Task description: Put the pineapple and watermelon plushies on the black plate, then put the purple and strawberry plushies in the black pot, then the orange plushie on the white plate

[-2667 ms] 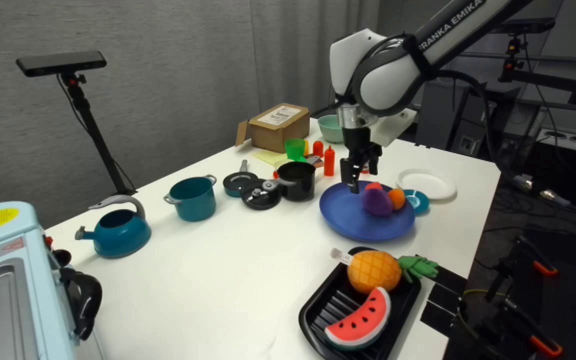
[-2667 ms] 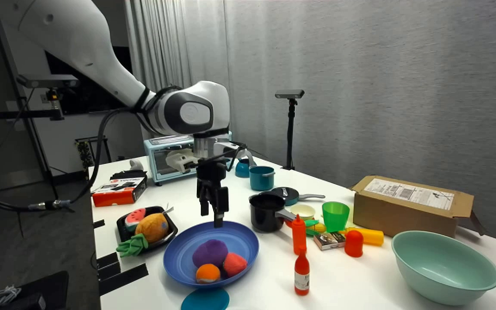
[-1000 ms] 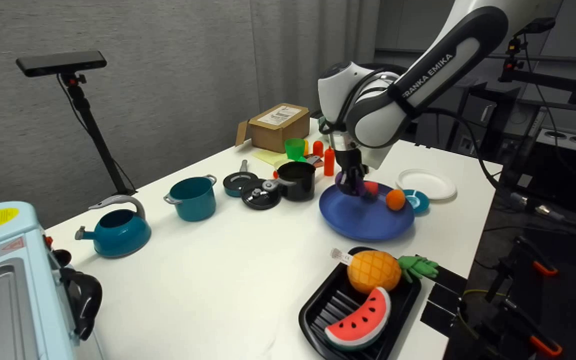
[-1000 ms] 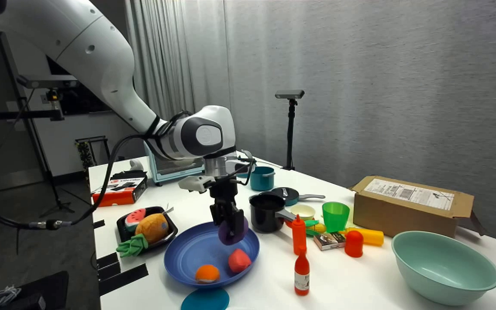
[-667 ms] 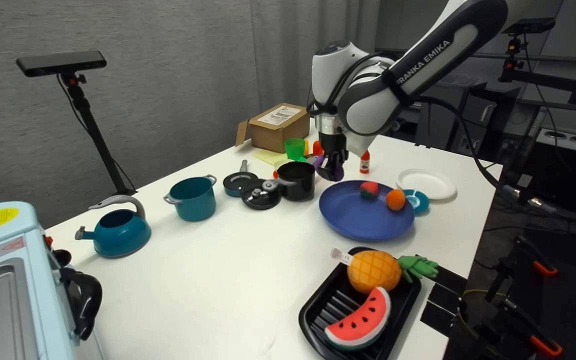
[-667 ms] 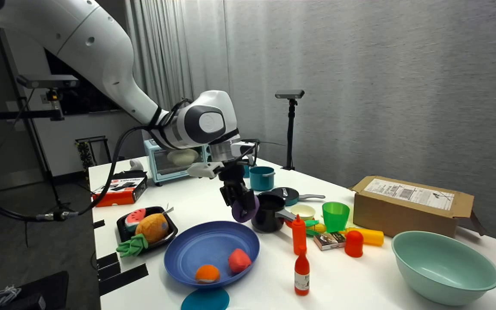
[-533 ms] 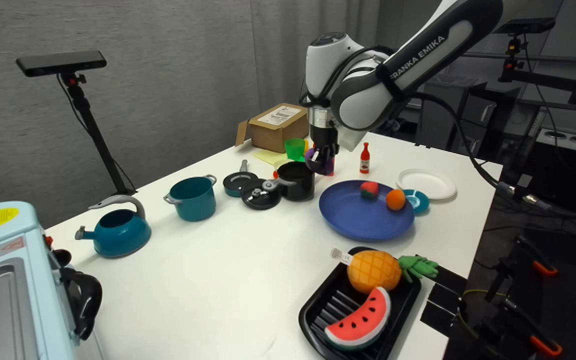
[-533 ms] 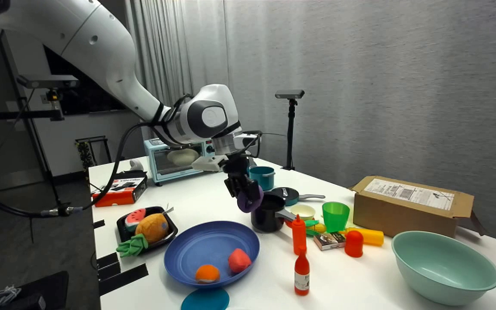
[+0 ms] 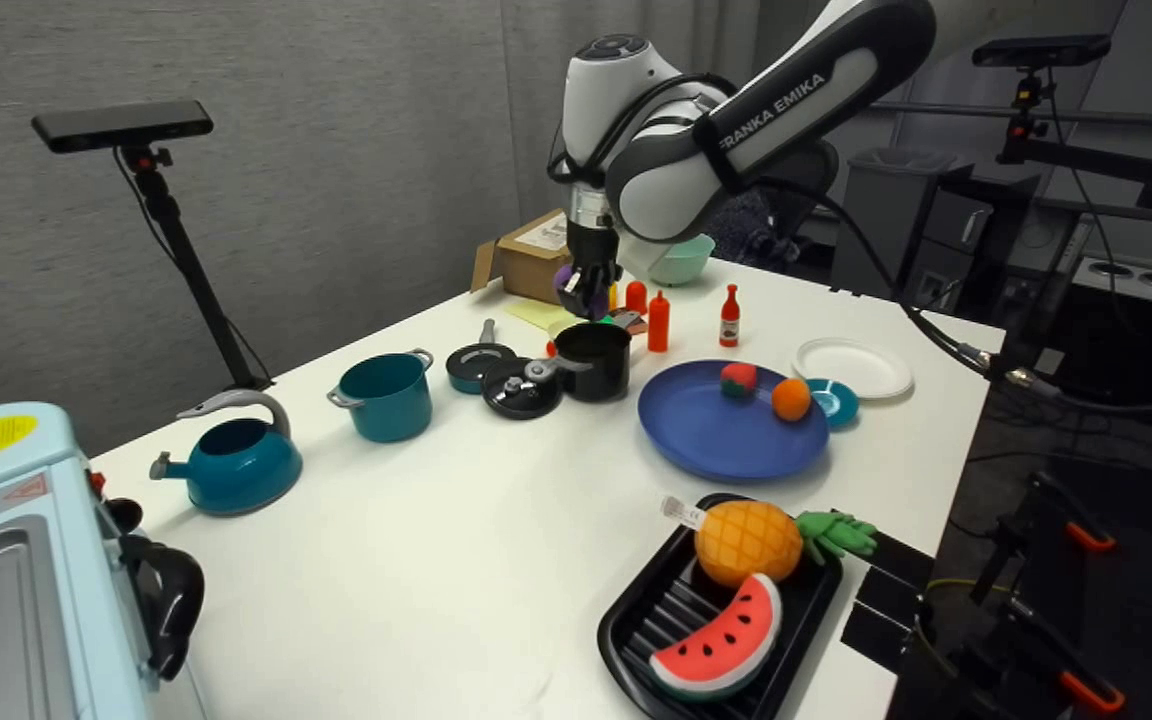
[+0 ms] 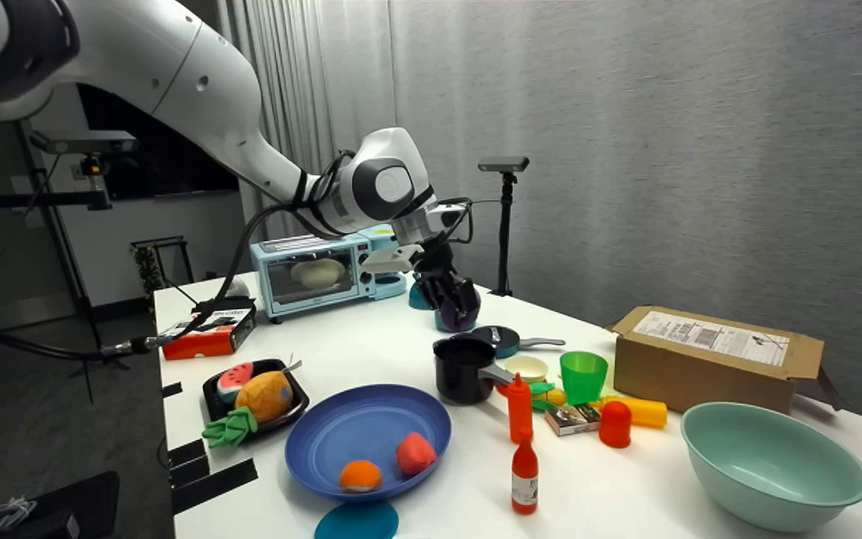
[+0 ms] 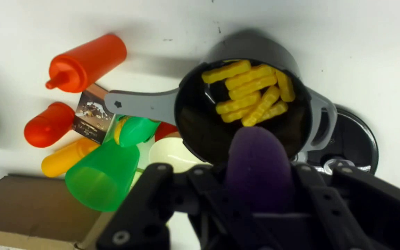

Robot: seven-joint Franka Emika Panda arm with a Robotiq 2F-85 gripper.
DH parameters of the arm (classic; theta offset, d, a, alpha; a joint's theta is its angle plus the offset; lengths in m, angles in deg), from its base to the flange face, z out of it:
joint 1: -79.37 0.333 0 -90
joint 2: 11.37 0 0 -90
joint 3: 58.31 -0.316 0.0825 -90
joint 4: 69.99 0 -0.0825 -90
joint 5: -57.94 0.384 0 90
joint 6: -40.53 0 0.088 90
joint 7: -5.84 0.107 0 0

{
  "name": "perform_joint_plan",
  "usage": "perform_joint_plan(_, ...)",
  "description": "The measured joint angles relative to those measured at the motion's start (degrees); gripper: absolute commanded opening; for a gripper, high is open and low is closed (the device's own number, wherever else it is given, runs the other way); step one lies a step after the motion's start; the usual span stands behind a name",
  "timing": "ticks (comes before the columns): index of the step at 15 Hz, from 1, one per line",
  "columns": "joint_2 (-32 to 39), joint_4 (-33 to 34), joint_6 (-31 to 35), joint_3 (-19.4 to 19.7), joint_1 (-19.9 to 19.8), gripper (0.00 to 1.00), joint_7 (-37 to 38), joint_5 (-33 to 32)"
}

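The purple plushie [image 11: 259,156] is pinched between the fingers of my gripper [image 9: 593,292], held in the air. The wrist view has it overlapping the near side of the black pot's opening. That black pot [image 9: 604,378] stands on the table with several yellow sticks [image 11: 252,83] inside. On the blue plate [image 9: 706,440] rest the strawberry plushie [image 9: 738,380] and the orange plushie [image 9: 791,399]. A ribbed black plate [image 9: 658,605] carries the pineapple plushie [image 9: 746,543] and the watermelon plushie [image 9: 721,640]. Behind the blue plate lies the white plate [image 9: 851,368].
Beside the pot are a black lid [image 9: 523,390], a small pan [image 10: 506,340] and a red squeeze bottle [image 10: 519,410]. A hot-sauce bottle [image 10: 524,479], green cup [image 10: 583,376], cardboard box [image 10: 708,359] and mint bowl [image 10: 771,464] stand farther along. A teal pot [image 9: 388,400] sits nearby.
The purple plushie was on the blue plate with the gripper above it; it is now gripped, lifted and carried over towards the black pot. The strawberry and orange plushies stay on the blue plate.
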Motion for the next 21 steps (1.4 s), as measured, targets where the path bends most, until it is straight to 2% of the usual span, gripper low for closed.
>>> perform_joint_plan(2,3.0,2.9,-0.1,0.2,0.0,0.04,0.0,0.1)
perform_joint_plan(3,4.5,4.0,-0.1,0.4,0.0,0.41,0.0,0.1)
perform_joint_plan(4,5.8,5.1,-0.2,0.5,0.0,0.43,0.0,0.2)
perform_joint_plan(11,7.3,9.1,-2.6,0.0,0.1,0.95,-2.0,1.9)
perform_joint_plan(12,6.9,9.3,-3.6,-0.1,0.2,0.99,-2.5,2.2)
perform_joint_plan(13,6.5,9.3,-4.5,-0.2,0.3,0.9,-2.8,2.4)
perform_joint_plan(14,6.3,9.3,-5.3,-0.2,0.3,1.0,-3.1,2.5)
perform_joint_plan(21,5.0,9.3,-10.6,-0.2,0.3,1.0,-3.3,3.5)
